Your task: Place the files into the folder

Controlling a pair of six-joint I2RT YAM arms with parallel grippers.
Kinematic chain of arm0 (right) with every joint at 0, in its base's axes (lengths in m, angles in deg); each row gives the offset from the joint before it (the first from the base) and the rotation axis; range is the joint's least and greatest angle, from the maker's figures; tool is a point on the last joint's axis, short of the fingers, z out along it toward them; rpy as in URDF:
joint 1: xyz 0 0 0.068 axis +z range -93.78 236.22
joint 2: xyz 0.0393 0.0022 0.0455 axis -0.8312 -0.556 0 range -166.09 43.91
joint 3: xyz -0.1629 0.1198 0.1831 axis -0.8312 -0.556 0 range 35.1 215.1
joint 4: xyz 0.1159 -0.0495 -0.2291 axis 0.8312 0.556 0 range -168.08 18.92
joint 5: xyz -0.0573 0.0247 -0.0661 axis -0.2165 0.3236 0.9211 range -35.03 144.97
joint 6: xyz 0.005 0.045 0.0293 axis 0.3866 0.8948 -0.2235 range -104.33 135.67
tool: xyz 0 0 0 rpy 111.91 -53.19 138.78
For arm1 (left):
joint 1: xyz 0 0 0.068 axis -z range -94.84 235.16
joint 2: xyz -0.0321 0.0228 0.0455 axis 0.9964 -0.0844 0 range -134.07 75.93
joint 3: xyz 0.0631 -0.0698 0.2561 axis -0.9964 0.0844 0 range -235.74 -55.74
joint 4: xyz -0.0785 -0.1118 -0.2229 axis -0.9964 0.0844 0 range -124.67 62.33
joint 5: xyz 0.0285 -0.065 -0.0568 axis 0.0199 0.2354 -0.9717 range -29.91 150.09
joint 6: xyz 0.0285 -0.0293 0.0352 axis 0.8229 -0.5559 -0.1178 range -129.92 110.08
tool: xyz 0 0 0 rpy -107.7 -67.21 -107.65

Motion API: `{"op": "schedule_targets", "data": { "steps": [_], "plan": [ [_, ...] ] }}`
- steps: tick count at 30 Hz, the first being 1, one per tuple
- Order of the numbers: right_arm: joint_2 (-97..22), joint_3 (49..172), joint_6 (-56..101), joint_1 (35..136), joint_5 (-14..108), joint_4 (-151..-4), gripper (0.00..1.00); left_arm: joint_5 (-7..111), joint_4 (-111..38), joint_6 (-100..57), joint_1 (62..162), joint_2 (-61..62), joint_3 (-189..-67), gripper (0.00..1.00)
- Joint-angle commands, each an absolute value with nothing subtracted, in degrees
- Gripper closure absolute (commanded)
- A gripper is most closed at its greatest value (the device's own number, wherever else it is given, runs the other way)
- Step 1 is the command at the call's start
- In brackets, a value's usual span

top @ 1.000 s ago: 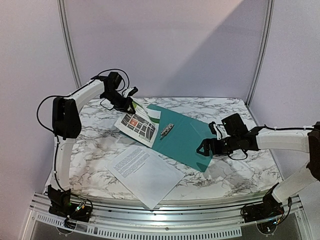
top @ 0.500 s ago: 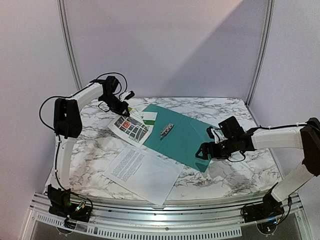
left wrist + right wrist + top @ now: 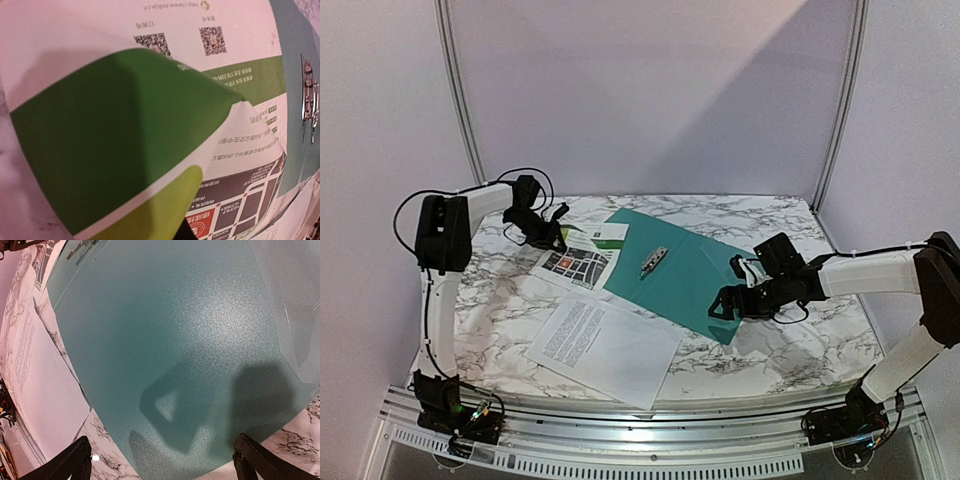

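Observation:
The teal folder [image 3: 692, 275] lies flat mid-table, its metal clip [image 3: 653, 261] near its left edge. The green map sheet [image 3: 582, 258] rests on the table with its right edge over the folder's left edge. My left gripper [image 3: 556, 222] is shut on that sheet's far-left corner. In the left wrist view the curled green corner [image 3: 120, 135] fills the frame and hides the fingers. The white text sheet [image 3: 605, 340] lies near the front. My right gripper [image 3: 725, 305] stands open, its fingertips [image 3: 75, 462] straddling the folder's near corner [image 3: 175, 315].
The marble table [image 3: 790, 345] ends at a metal rail along the front. Grey walls and two upright poles close in the back. The left arm's cable loops above the table's far-left corner.
My left gripper has moved left and down with the map sheet. The sheet has slid left off most of the folder and lies flatter. The right arm has barely moved.

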State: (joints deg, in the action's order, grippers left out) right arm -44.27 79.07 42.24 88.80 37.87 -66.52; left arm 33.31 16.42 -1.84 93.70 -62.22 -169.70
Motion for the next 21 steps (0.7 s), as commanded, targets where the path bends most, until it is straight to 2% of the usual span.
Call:
{"op": "schedule_targets", "data": {
  "steps": [1,5,6,8,11,13,16,21],
  "plan": [
    [-45.3,80.3,41.7,88.5,36.0,-66.2,0.01,39.8,15.8,-4.4,93.9,-58.6,-162.4,0.89],
    [-45.5,80.1,42.0,88.5,35.4,-66.8,0.01,41.9,18.7,-4.1,94.3,-58.8,-165.0,0.87],
    [-45.5,80.1,42.1,88.5,35.2,-67.0,0.01,41.9,20.3,-4.2,94.3,-59.6,-166.0,0.80],
    [-45.4,79.8,42.3,88.6,34.8,-67.3,0.01,40.1,21.5,-3.9,94.4,-60.3,-166.7,0.57],
    [-45.0,79.3,42.6,88.5,34.6,-67.4,0.01,37.3,17.5,-4.7,94.4,-57.9,-163.5,0.47],
    [-44.6,79.2,42.4,88.6,34.6,-67.2,0.01,36.1,15.1,-5.8,94.3,-56.3,-161.6,0.35],
    [-44.1,78.9,42.3,88.5,34.5,-67.3,0.01,33.5,11.0,-8.1,94.3,-54.4,-159.9,0.26],
    [-43.3,78.6,42.3,88.6,34.5,-67.4,0.01,36.0,5.3,-13.4,94.2,-53.3,-158.1,0.25]
  ]
}}
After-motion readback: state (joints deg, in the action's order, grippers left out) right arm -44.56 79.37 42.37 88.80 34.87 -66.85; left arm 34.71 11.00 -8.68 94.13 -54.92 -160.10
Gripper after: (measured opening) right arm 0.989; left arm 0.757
